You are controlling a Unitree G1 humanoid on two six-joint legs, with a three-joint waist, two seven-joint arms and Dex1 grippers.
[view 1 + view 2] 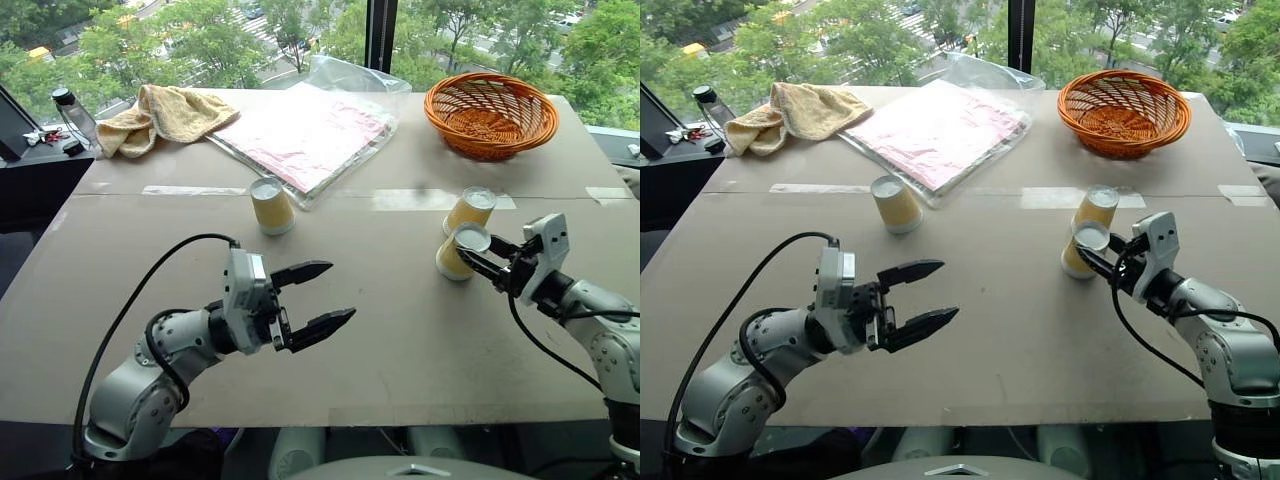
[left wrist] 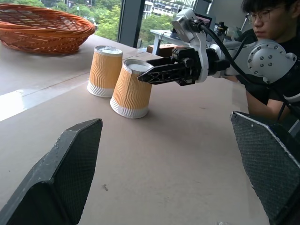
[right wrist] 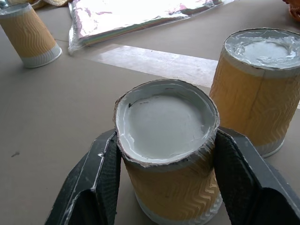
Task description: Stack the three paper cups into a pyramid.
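Although all three cups stand upside down on the table, no pyramid exists yet: nothing is stacked, so I judge the task barely begun, with the base pair to be set and the third cup still to go on top. Two cups already stand close together on the robot's right, the far cup just beyond the near cup, which sits between the fingers of the right gripper; those fingers lie against both its sides, closing on it while its rim is still on the table. The lone cup stands well ahead of the left gripper, whose fingers are spread wide and hold nothing. Only the head views take in the whole basket and all three cups at once. From the right wrist, the finger pads show pressed to the near cup's ribbed wall. From the left wrist, a seated person appears behind the right arm.
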